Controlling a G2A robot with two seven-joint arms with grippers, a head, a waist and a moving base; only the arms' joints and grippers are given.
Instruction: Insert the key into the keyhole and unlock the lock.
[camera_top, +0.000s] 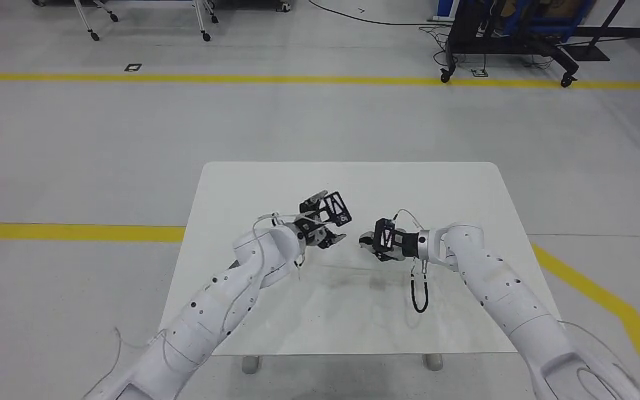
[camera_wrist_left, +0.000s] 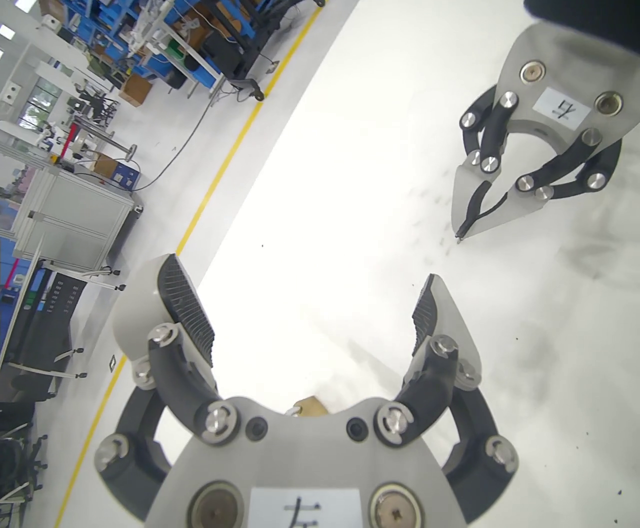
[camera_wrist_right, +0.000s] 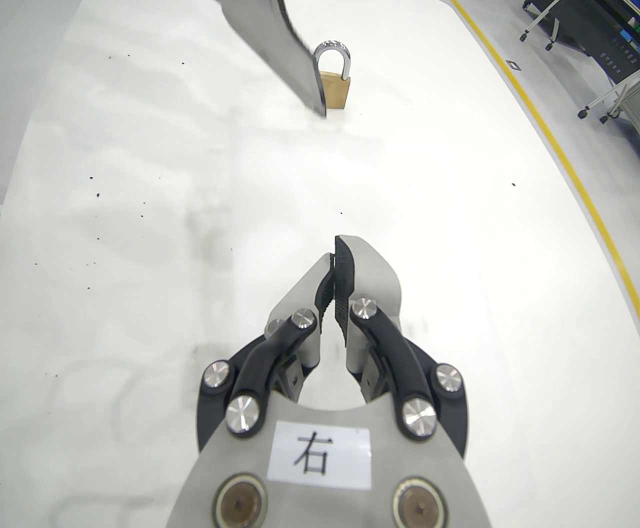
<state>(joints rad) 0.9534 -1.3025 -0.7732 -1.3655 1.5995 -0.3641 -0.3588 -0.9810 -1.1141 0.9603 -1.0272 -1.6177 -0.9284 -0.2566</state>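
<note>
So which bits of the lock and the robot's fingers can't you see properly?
1. Padlock, right wrist view: a finger of the left gripper covers one side of its brass body, and the keyhole cannot be made out.
2. Padlock, left wrist view: the gripper's own base hides most of it.
3. Key: the right gripper has its fingers shut, and whether a key sits between them is too small to tell.

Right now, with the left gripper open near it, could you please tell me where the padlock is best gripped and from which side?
Probably by the brass body of the padlock, pads on its two broad flat faces, coming from where the open left gripper hangs close by. The rounded shackle would slip, and the end opposite it should stay uncovered for unlocking.
</note>
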